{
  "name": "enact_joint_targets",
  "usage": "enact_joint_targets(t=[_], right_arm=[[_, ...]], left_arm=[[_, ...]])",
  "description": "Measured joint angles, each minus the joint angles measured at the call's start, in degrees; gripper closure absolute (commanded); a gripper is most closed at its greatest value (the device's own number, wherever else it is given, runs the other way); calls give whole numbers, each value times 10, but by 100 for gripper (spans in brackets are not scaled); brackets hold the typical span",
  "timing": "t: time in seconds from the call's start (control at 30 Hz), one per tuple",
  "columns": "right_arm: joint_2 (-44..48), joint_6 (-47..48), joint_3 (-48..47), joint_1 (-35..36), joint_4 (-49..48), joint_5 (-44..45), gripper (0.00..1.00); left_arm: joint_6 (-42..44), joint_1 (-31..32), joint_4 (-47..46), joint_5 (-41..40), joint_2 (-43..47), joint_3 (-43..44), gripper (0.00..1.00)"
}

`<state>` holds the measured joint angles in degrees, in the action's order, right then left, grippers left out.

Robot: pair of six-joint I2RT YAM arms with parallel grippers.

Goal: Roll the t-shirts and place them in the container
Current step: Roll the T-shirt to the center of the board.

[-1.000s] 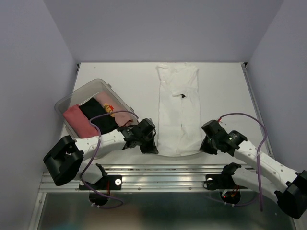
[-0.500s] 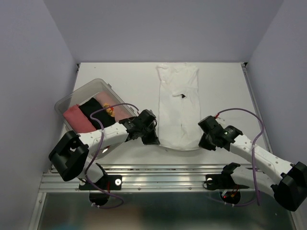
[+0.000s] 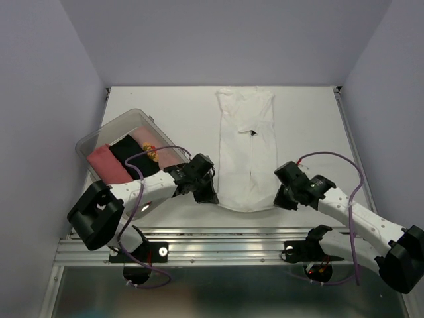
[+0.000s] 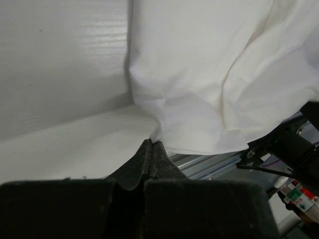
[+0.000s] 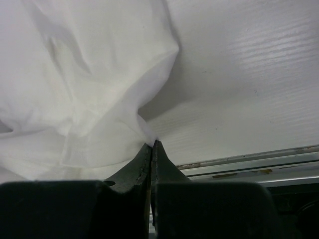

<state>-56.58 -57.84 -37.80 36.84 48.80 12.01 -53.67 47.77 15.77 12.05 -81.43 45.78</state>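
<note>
Left gripper and right gripper carried white t-shirt hem inward

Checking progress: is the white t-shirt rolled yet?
Not rolled: the white t-shirt lies flat as a long strip, no coil anywhere.

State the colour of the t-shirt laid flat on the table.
Plain white t-shirt, small dark neck label; clearest in the top external view.

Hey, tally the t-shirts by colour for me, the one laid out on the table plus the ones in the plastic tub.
white t-shirt: 1
salmon-pink t-shirt: 1
black t-shirt: 1
pale t-shirt with red-yellow print: 1
Total: 4
</note>
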Motion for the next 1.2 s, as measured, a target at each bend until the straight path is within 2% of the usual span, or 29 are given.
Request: enact_joint_targets(t=[0.2, 0.5, 0.77, 1.2], right_arm=[[7, 0, 20, 0, 8, -43, 99], [-12, 0, 20, 0, 23, -62, 99], [-7, -4, 20, 0, 36, -66, 99], [-4, -7, 14, 0, 43, -56, 99]], left_arm=[[3, 4, 11, 17, 16, -29, 100], [1, 14, 21, 31, 25, -46, 100], [-12, 23, 20, 41, 29, -69, 100], [-29, 24, 30, 38, 30, -52, 100]])
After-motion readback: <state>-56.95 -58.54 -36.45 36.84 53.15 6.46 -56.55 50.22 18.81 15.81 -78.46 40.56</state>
